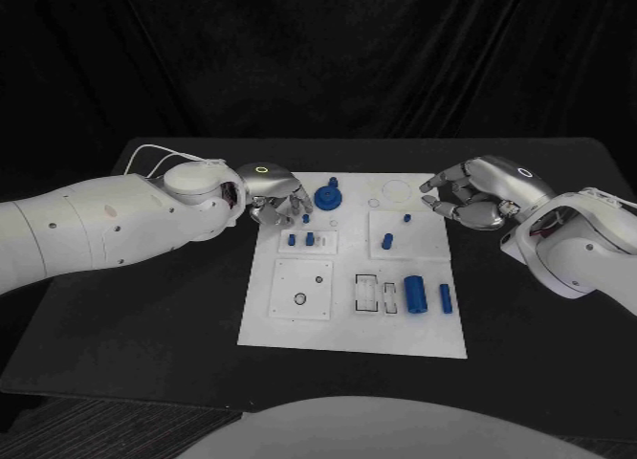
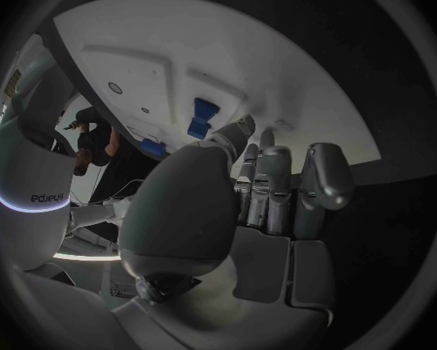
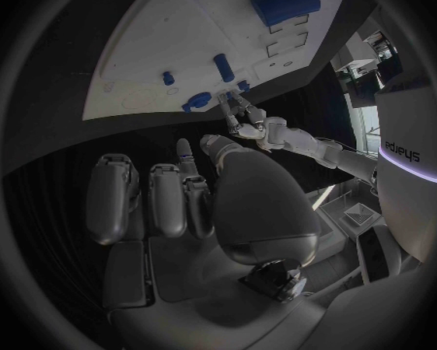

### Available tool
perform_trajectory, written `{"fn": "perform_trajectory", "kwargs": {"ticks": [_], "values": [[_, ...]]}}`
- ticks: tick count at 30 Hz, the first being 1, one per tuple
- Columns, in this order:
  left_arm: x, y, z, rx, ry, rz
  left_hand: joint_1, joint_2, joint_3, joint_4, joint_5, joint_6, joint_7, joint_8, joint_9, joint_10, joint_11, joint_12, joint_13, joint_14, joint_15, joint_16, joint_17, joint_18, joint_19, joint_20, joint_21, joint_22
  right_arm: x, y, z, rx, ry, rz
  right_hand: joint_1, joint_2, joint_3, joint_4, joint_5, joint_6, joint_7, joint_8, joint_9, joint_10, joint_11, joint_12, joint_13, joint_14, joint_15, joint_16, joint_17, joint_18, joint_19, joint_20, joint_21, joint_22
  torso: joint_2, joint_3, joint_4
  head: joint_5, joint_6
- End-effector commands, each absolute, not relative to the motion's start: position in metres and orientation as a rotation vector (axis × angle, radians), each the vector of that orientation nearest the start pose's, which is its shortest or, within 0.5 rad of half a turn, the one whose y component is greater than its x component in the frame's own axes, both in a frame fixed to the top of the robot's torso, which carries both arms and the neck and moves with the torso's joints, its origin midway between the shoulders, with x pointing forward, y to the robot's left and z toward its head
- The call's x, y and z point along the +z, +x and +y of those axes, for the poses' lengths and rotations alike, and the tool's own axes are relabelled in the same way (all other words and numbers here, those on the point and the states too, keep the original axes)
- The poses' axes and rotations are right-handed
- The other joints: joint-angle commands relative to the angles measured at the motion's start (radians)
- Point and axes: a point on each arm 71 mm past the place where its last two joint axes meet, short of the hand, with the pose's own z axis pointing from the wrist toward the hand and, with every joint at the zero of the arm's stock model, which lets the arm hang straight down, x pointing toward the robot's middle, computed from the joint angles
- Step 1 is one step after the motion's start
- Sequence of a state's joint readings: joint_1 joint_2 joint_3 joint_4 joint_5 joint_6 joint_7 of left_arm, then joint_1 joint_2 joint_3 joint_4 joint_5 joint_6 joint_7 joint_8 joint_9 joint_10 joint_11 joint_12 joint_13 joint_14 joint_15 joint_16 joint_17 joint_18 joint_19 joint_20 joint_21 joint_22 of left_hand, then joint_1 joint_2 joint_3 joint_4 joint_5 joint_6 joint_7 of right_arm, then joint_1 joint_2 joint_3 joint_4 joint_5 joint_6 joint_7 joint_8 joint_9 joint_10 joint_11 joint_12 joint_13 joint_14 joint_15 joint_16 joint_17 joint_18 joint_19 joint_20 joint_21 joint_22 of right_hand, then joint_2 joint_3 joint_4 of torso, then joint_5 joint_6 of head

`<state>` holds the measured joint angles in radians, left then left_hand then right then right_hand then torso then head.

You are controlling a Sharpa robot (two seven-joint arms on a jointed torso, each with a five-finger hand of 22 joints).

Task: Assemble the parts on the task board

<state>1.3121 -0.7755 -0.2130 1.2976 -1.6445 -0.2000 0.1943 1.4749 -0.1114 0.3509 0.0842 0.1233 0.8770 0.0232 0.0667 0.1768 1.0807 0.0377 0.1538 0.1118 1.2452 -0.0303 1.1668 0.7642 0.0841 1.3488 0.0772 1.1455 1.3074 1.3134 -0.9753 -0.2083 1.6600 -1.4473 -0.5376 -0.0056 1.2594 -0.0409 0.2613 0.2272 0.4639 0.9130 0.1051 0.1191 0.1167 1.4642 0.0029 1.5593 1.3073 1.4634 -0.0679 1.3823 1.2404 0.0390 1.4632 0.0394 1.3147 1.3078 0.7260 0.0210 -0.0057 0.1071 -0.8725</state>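
The white task board [image 1: 349, 325] lies in the middle of the black table. On it are blue parts: a round piece with a peg [image 1: 328, 199], two short pegs [image 1: 300, 239], a peg [image 1: 387, 239], a thick cylinder [image 1: 415, 292] and a slim bar [image 1: 444, 298]. My left hand [image 1: 278, 202] hangs over the board's far left corner, fingers apart and pointing down beside the round piece, nothing seen in them. The left wrist view shows its fingertips [image 2: 248, 132] close to two blue pegs [image 2: 201, 117]. My right hand [image 1: 471, 196] hovers at the board's far right edge, fingers curled in, holding nothing.
Rectangular recesses [image 1: 377, 293] and a square plate with holes [image 1: 302, 287] mark the board's near half. Bare black table [image 1: 140, 306] lies on both sides of the board. A black curtain [image 1: 318, 67] closes off the back.
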Motion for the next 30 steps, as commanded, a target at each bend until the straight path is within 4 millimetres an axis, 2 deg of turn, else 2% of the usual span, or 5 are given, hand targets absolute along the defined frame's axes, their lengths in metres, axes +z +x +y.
{"fn": "perform_trajectory", "kwargs": {"ticks": [1, 10, 19, 23, 30], "values": [[-0.203, 0.512, 0.226, -0.564, 0.603, 1.662, -0.005, -0.010, 0.002, 0.007, -0.007, -0.005, 0.000, -0.002, -0.001, 0.001, 0.004, -0.007, 0.002, -0.017, 0.000, -0.017, -0.025, 0.008, -0.014, 0.003, -0.018, 0.140, -0.166, 0.451, -0.226, 0.695, -0.191, 1.475, 0.012, -0.001, 0.002, -0.006, 0.002, 0.001, 0.001, -0.006, -0.002, 0.080, 0.002, -0.011, 0.210, 0.051, 0.002, -0.005, -0.004, 0.021, 0.030, 0.001, -0.007, 0.183, 0.000, -0.0001, 0.0004, -0.001, 0.000], [-0.191, 0.512, 0.248, -0.568, 0.505, 1.559, -0.011, -0.027, 0.010, 0.030, -0.004, 0.002, 0.016, 0.011, -0.002, -0.073, 0.000, -0.014, 0.024, -0.309, 0.025, -0.256, -0.240, 0.084, -0.386, 0.031, -0.575, 0.003, -0.147, 0.453, -0.232, 0.677, -0.188, 1.427, 0.026, -0.014, 0.011, -0.020, -0.011, 0.016, 0.003, -0.004, -0.001, 0.007, 0.005, -0.079, 0.075, 0.048, 0.004, -0.012, -0.018, 0.022, 0.027, 0.003, -0.018, 0.180, 0.000, -0.0007, 0.0001, -0.010, 0.000], [-0.170, 0.504, 0.266, -0.937, 0.152, 1.470, -0.133, 0.020, -0.110, 0.159, 0.099, -0.029, 0.077, 0.000, -0.016, -0.379, 0.032, 0.016, 0.031, -0.705, 0.144, -0.565, -0.407, 0.029, -0.736, 0.079, -0.856, -0.074, -0.113, 0.462, -0.235, 0.598, -0.233, 1.411, 0.070, -0.072, 0.066, -0.036, -0.116, 0.058, 0.010, -0.002, 0.003, -0.399, 0.010, -0.832, -0.757, 0.034, 0.013, -0.061, -0.092, 0.037, 0.006, 0.006, -0.094, 0.157, 0.002, -0.0041, 0.0004, -0.041, 0.000], [-0.166, 0.501, 0.271, -1.177, -0.045, 1.480, -0.163, 0.050, -0.188, 0.192, 0.133, -0.108, 0.066, 0.004, -0.037, -0.583, 0.024, -0.013, -0.018, -0.910, 0.113, -0.725, -0.519, 0.032, -0.954, 0.065, -1.040, -0.182, -0.103, 0.469, -0.233, 0.504, -0.312, 1.481, 0.062, -0.101, 0.073, -0.023, -0.187, 0.055, 0.010, -0.009, 0.002, -0.547, 0.055, -1.094, -0.913, 0.019, 0.045, -0.097, -0.142, 0.041, -0.012, 0.031, -0.151, 0.140, 0.004, -0.0065, 0.0006, -0.053, 0.000], [-0.162, 0.499, 0.271, -1.548, -0.376, 1.445, -0.285, 0.104, -0.454, 0.210, -0.034, -0.495, -0.040, -0.028, -0.130, -1.021, -0.100, -0.128, -0.096, -1.245, 0.079, -1.167, -0.764, 0.085, -1.306, 0.083, -1.108, -0.794, -0.098, 0.482, -0.224, 0.362, -0.459, 1.595, 0.093, -0.106, 0.011, -0.074, -0.278, 0.039, -0.031, -0.025, -0.001, -0.650, 0.060, -1.279, -1.075, -0.030, 0.028, -0.167, -0.238, 0.065, -0.057, 0.028, -0.280, 0.103, -0.001, -0.0110, 0.0066, -0.069, 0.000]]}}
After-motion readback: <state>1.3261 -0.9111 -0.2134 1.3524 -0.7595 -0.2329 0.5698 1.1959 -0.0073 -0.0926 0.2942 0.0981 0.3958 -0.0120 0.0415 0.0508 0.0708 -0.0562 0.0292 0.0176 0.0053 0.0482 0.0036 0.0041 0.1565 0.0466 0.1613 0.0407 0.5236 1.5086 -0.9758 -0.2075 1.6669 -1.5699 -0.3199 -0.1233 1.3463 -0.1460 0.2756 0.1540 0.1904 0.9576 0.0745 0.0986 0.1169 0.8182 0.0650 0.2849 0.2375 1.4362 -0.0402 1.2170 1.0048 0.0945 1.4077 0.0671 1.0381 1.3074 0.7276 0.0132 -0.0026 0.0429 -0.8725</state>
